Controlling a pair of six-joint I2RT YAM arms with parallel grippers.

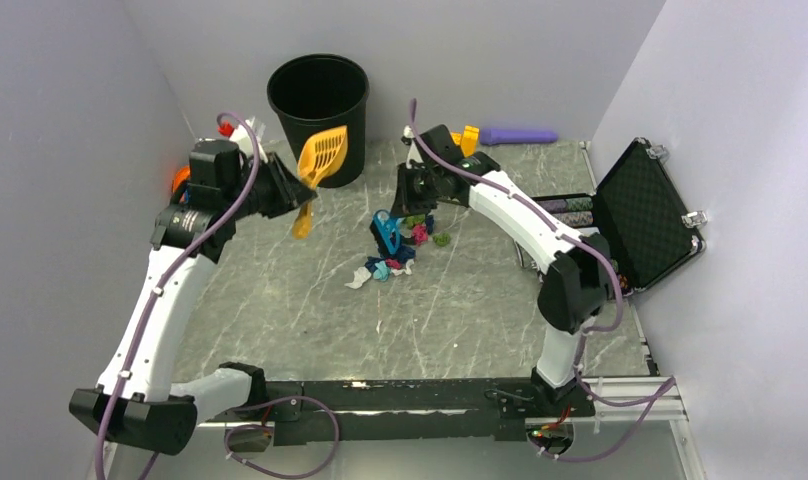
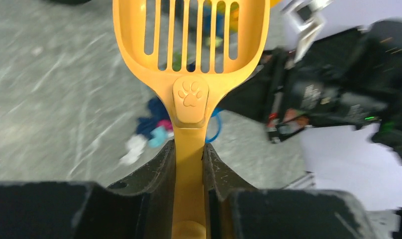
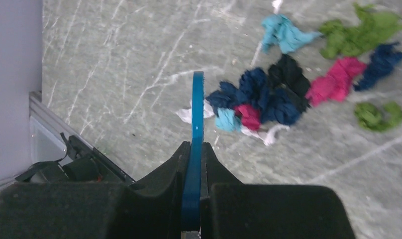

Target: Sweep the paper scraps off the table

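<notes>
**Left arm.** The left gripper (image 1: pixel 288 192) (image 2: pixel 189 149) is at the far left of the table (image 1: pixel 280 300). Its jaws are closed to a narrow gap and clamp the handle of an orange slotted scoop (image 1: pixel 323 155) (image 2: pixel 189 50). Both fingers press against the handle sides. In the top view the scoop head lies in front of the black bucket (image 1: pixel 318 100), which stands at the far edge. The free end of the handle points toward the near side. The scoop is held clear of the table.

**Right arm.** The right gripper (image 1: pixel 408 203) (image 3: pixel 193 149) is at the far centre. Its jaws are nearly closed and pinch a thin blue tool (image 1: pixel 385 232) (image 3: pixel 196 109). The wrist view shows the tool edge-on. Its tip is just beside a white scrap at the left edge of the pile. Contact between the two cannot be confirmed.

**Scraps.** The scraps (image 1: pixel 400 250) (image 3: pixel 268 99) (image 2: pixel 151 129) lie on the table near its centre, below the right gripper.
- The main cluster is navy, black, magenta, teal and white, with pieces touching one another.
- Green, teal, magenta and navy pieces lie apart from the cluster, on the side away from the tool.
- All visible scraps are well apart from the bucket.

**Other items.** An open black case (image 1: pixel 645 215) stands at the right edge of the table, lid raised.
</notes>
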